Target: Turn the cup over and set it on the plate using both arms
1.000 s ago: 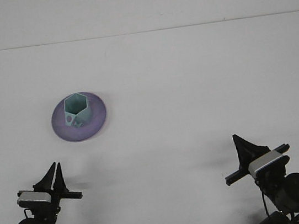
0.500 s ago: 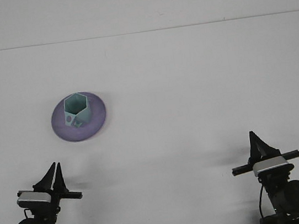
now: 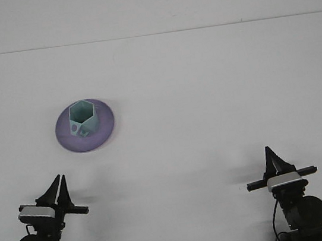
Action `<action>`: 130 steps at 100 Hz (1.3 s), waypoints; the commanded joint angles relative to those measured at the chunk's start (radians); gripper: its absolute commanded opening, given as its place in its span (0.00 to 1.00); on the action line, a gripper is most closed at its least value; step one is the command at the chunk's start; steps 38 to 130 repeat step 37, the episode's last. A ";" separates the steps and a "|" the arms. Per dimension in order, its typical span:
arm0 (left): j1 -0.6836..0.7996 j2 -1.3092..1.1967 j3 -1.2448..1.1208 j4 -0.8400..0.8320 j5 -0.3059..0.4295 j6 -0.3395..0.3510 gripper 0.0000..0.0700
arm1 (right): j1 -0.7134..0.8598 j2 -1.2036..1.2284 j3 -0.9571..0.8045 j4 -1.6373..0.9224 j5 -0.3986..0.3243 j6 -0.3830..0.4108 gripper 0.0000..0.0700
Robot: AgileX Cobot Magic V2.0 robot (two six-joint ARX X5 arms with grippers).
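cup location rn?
Front view: the cup stands upright on the purple plate, left half of the table, ahead of the left end effector.

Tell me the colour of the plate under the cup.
The plate is purple, a muted lilac shade; the front view shows it clearly beneath the teal cup.

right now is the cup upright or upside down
Upright: the cup stands on the purple plate with its six-sided opening facing up, hollow inside visible.

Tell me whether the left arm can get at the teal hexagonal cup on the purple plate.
Probably yes: bare table lies between the left tool and the teal hexagonal cup, upright on the purple plate.
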 commanded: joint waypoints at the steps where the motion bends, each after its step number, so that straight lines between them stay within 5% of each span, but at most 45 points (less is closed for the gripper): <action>1: 0.002 -0.001 -0.019 0.010 0.002 -0.002 0.10 | 0.001 0.000 -0.003 0.010 0.000 -0.004 0.00; 130: 0.002 -0.001 -0.019 0.010 0.002 -0.002 0.10 | 0.001 0.000 -0.003 0.010 0.006 -0.004 0.00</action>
